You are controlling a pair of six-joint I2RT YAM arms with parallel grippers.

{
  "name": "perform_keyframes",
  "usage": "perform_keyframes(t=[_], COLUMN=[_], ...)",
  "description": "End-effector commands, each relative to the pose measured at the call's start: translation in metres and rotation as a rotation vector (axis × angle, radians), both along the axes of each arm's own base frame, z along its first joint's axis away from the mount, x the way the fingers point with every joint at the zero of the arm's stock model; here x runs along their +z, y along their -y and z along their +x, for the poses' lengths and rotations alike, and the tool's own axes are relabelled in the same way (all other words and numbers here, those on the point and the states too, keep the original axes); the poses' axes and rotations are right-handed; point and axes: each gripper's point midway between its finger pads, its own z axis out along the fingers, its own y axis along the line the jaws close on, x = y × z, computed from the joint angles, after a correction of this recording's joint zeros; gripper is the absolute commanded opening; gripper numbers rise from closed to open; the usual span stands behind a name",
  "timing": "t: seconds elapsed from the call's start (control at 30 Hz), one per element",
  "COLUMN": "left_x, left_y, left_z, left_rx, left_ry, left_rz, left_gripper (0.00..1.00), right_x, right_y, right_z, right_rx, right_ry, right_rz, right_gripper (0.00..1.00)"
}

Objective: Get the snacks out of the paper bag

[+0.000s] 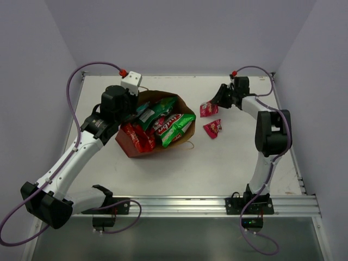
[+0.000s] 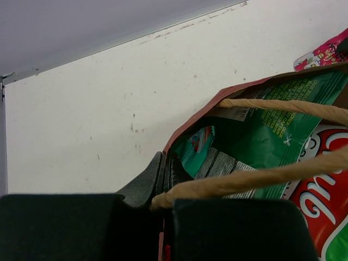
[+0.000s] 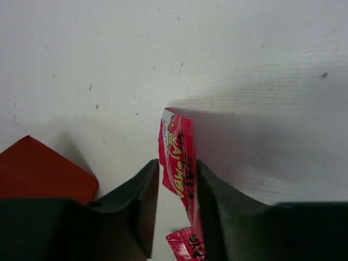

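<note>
1. The paper bag (image 1: 130,145) is clamped at its rim by the left gripper (image 2: 163,176).
2. A pink packet (image 3: 175,144) is being let go by the right gripper (image 3: 177,182); a second packet (image 1: 213,128) lies near it.
3. Most snacks (image 1: 166,125) are left in the bag.

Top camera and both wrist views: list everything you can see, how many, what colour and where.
paper bag: one, brown with a red lower part, standing upright left of centre, mouth upwards.
snacks in the bag: several, exact count hidden; red, green-and-white, teal; visible at the mouth.
string handles: tan, across the bag's mouth.
just-released packet: one, pink-red, right of the bag.
loose packet: one, pink-red, on the table just nearer the bases.
table: one, white.
left gripper: black, closed on the bag's rim.
right gripper: black, opening around the just-released packet, which stands on edge.
</note>
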Motion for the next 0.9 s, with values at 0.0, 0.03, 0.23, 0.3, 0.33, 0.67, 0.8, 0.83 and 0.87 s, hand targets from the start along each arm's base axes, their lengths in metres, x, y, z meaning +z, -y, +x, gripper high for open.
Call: perform_keyframes(t=[0.0, 0.03, 0.23, 0.3, 0.33, 0.67, 0.8, 0.83, 0.87], left_x=[0.031, 0.030, 0.026, 0.025, 0.025, 0.023, 0.029, 0.029, 0.028], left_y=[0.001, 0.001, -0.002, -0.003, -0.003, -0.003, -0.004, -0.005, -0.004], left_z=[0.001, 0.000, 0.000, 0.001, 0.001, -0.001, -0.005, -0.005, -0.006], left_rx=[0.000, -0.002, -0.006, -0.001, 0.001, -0.005, -0.001, -0.001, -0.001], left_ry=[0.094, 0.094, 0.091, 0.091, 0.091, 0.085, 0.093, 0.092, 0.090], left_rz=[-0.044, -0.045, -0.008, -0.003, -0.004, -0.008, -0.019, -0.019, -0.023], left_gripper=[0.00, 0.00, 0.00, 0.00, 0.00, 0.00, 0.00, 0.00, 0.00], right_x=[0.028, 0.039, 0.124, 0.146, 0.160, 0.223, 0.180, 0.172, 0.166], right_y=[0.026, 0.035, 0.037, 0.004, -0.010, -0.200, -0.253, -0.260, -0.270], right_z=[0.010, 0.007, -0.041, -0.065, -0.076, -0.200, -0.214, -0.215, -0.219], right_rx=[-0.100, -0.130, -0.132, -0.043, -0.001, 0.507, 0.678, 0.718, 0.749], right_ry=[0.032, 0.045, 0.218, 0.273, 0.314, 0.554, 0.541, 0.555, 0.561], right_rz=[0.001, -0.025, -0.235, -0.237, -0.223, -0.190, -0.300, -0.335, -0.346], right_gripper=[0.44, 0.60, 0.88, 0.89, 0.89, 0.85, 0.84, 0.84, 0.83])
